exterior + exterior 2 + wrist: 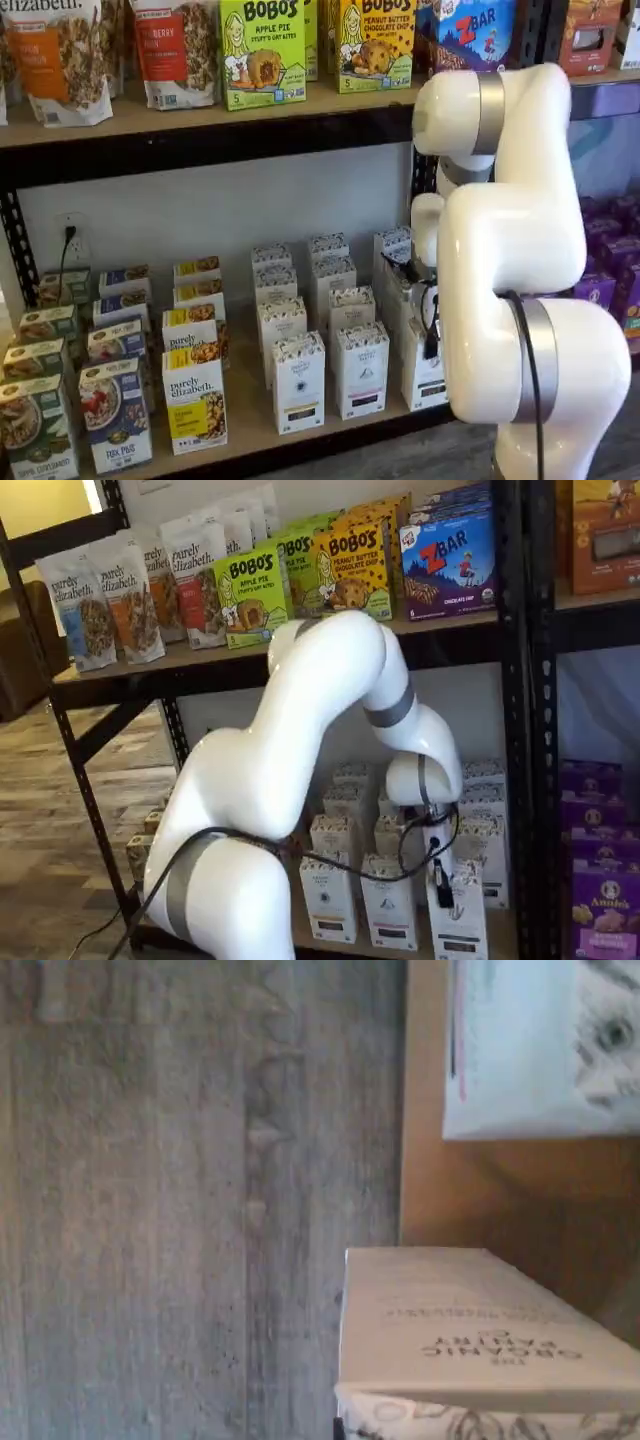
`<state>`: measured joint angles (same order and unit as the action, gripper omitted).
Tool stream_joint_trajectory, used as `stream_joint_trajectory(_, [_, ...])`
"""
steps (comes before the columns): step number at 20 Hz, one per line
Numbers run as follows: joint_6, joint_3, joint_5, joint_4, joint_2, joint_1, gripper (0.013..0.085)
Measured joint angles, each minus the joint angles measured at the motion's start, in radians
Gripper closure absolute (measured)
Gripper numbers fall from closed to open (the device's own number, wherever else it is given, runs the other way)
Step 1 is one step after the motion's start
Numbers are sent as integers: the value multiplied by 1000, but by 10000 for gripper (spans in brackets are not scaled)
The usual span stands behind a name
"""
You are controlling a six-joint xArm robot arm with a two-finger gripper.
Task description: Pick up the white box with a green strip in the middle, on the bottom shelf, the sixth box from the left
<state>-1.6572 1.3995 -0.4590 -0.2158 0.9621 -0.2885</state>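
Note:
The white box [425, 378] stands at the front of the rightmost white column on the bottom shelf [245, 428]; it also shows in a shelf view [460, 925]. My gripper [442, 885] hangs right at its top, with only a black finger and a cable showing. In a shelf view the gripper [432, 338] is partly behind the white arm. No gap between fingers shows, so I cannot tell whether it is open or shut. In the wrist view the box's pale side face [480, 1325] with printed lettering lies close below the camera, on the orange shelf board [500, 1190].
More white boxes [360, 370] stand beside and behind the target. Yellow-labelled purely elizabeth boxes [195, 400] and cereal boxes [115, 415] stand further left. Purple boxes [600, 900] fill the neighbouring bay past a black upright [515, 680]. Bobo's boxes [262, 50] sit on the shelf above.

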Motion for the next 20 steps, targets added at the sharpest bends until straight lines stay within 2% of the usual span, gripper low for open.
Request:
stream_joint_trajectory(2, [4, -60, 3, 2, -46, 4, 530])
stream_joint_trajectory(4, [33, -139, 17, -22, -105, 10, 530])
stream_joint_trajectory(8, [63, -289, 29, -33, -232, 28, 530])
stream_joint_trajectory(12, [151, -422, 19, -101, -364, 52, 530])
stream_joint_trajectory(13, [159, -450, 9, -103, -397, 59, 530])
stream_joint_trajectory(15, [149, -508, -19, -78, -471, 75, 530])
stream_joint_trajectory(20, [79, -622, -65, 21, -639, 99, 530])
